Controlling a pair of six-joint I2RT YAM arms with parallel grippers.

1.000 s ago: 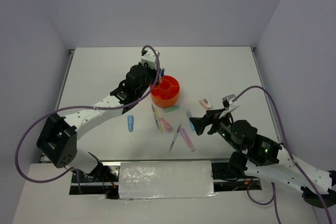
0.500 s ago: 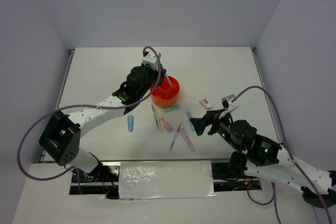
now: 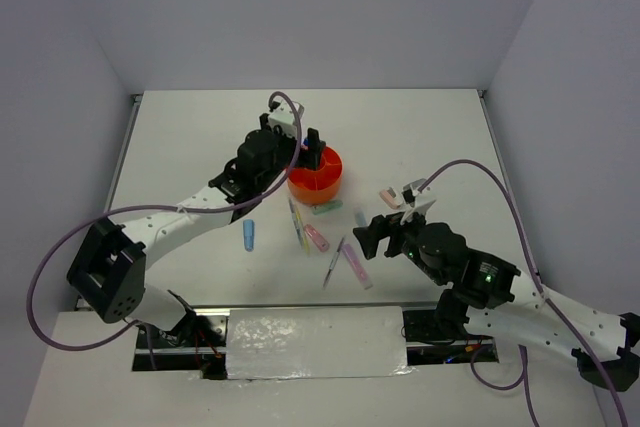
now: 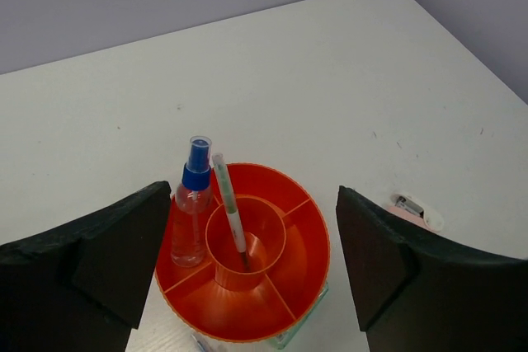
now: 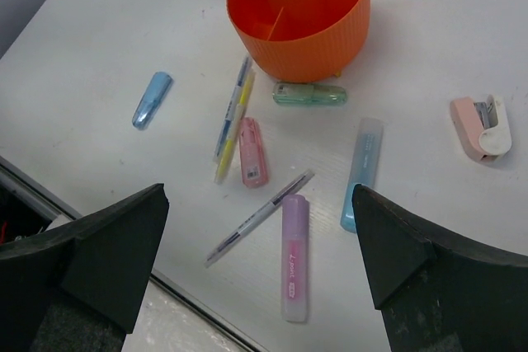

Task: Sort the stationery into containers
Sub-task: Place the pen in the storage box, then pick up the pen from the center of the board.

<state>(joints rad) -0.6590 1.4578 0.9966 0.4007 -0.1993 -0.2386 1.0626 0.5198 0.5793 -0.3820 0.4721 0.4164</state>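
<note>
The round orange container point(image 4: 280, 286) sits under my left gripper point(image 4: 254, 232), whose jaws stand wide open on either side of it, holding nothing. A thin pen point(image 4: 229, 212) leans in its centre cup. My right gripper point(image 5: 257, 204) hangs open above loose stationery on the table: a thin pen point(image 5: 261, 216), a pink-purple marker point(image 5: 294, 257), a pink marker point(image 5: 252, 152), a yellow and a blue pen point(image 5: 234, 121), a light blue marker point(image 5: 362, 172), a green marker point(image 5: 309, 94), a blue marker point(image 5: 152, 99) and a pink-white stapler point(image 5: 480, 127).
A small clear spray bottle with a blue cap point(image 4: 192, 204) stands in an outer compartment of the container. The table's near edge point(image 5: 107, 237) runs just in front of the loose items. Grey walls close in the back and sides.
My left gripper has opened and let go of the thin pen, which now leans in the centre cup. My right arm has barely moved over the loose items.
</note>
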